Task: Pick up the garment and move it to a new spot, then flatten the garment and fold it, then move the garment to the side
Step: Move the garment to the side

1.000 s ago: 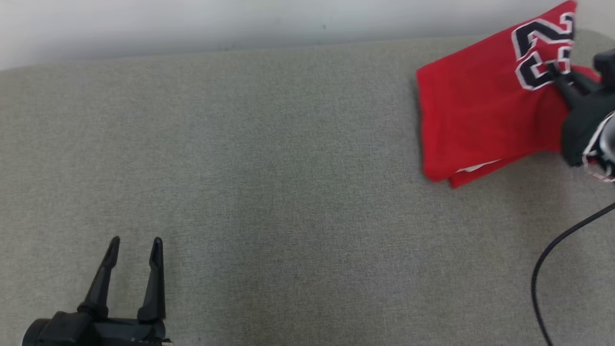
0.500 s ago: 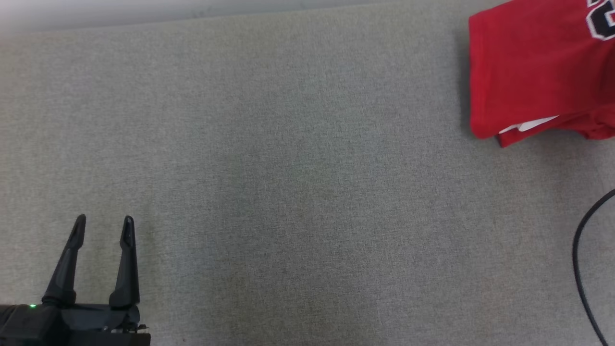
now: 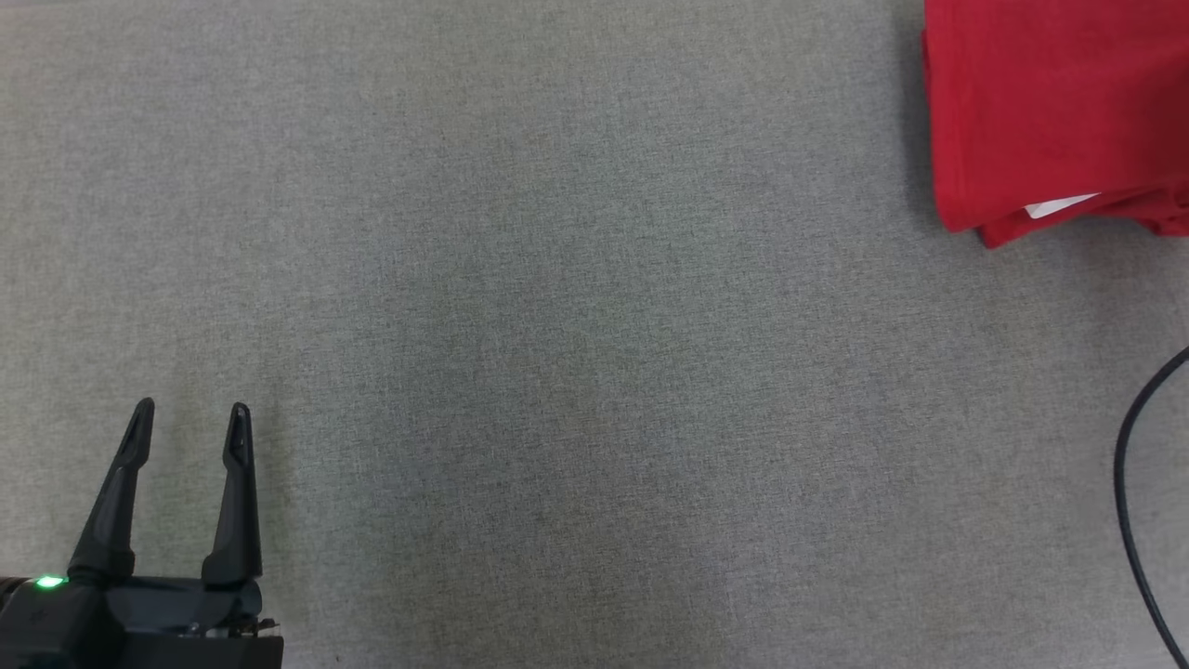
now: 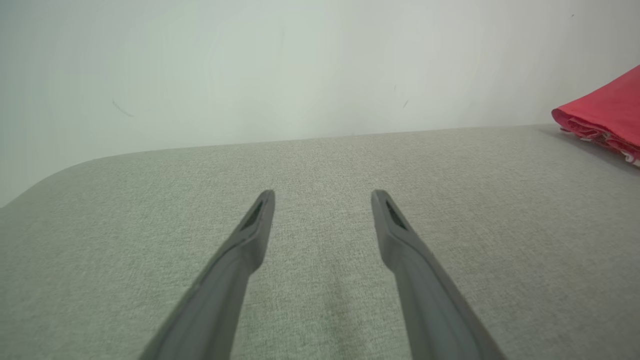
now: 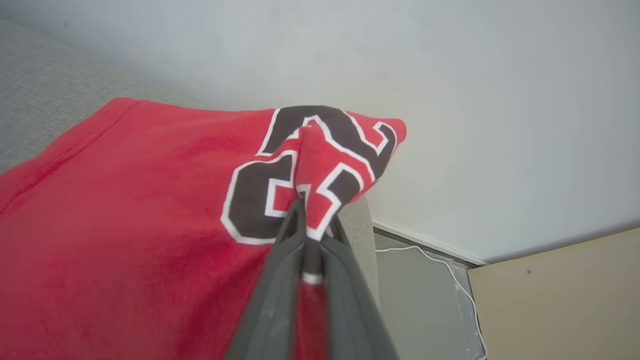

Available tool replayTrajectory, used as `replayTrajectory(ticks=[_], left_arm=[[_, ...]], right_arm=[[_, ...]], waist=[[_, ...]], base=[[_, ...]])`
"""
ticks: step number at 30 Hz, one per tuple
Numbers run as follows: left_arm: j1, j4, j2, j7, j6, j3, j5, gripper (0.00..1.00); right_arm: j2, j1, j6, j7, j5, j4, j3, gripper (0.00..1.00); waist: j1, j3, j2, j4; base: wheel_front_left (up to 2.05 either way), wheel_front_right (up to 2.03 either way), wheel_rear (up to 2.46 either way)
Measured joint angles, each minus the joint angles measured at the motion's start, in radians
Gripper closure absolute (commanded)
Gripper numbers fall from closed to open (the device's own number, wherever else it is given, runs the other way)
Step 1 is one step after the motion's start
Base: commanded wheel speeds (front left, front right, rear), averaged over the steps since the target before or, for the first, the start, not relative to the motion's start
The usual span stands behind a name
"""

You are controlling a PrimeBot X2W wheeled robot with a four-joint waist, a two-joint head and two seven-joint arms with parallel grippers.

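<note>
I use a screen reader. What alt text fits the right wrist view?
The right end effector pinches a fold of the red jersey at its black-and-white number. The jersey rests on a grey surface, with a pale wall behind.

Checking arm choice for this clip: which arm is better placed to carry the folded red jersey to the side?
Right. The right pincer is shut on the red jersey at its number print; the left pincer stands open over the grey fabric surface, well apart from it.
</note>
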Motion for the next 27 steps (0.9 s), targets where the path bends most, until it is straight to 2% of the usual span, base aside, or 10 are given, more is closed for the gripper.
replayTrajectory(ticks=[2,3,9,13,21,27], left_arm=[[0.0,-0.002,0.002,0.0,0.002,-0.001,0.0,0.0],[0.0,-0.002,0.002,0.0,0.002,-0.002,0.0,0.0],[-0.001,0.003,-0.001,-0.003,0.012,-0.004,-0.004,0.0],[-0.001,0.014,-0.006,-0.011,0.013,-0.007,-0.007,0.0],[0.004,0.074,-0.026,-0.038,0.02,-0.014,-0.028,0.0],[0.034,0.128,-0.045,-0.055,0.021,-0.017,-0.04,0.0]], right_arm=[[0.006,-0.005,0.0,-0.003,-0.034,0.019,0.003,0.04],[0.008,-0.011,0.0,-0.005,-0.042,0.03,0.003,0.0],[0.014,-0.018,0.0,0.033,-0.105,0.077,0.005,0.0],[0.021,-0.02,0.0,0.005,-0.104,0.087,0.002,0.0],[0.114,0.012,0.0,-0.168,0.048,0.07,-0.116,0.0],[0.186,0.141,0.0,-0.201,0.119,0.008,-0.2,0.0]], waist=[[-0.0001,0.003,0.0,0.002],[-0.0001,0.003,0.0,0.004],[-0.0001,-0.003,-0.0001,0.014],[-0.0001,-0.014,-0.0001,0.017],[-0.0001,-0.071,-0.0001,0.018],[-0.0002,-0.145,-0.0002,0.021]], base=[[0.0,0.0,0.0],[0.0,0.0,0.0],[0.0,0.0,0.0],[0.0,0.0,0.0],[0.0,0.0,0.0],[0.0,0.0,0.0]])
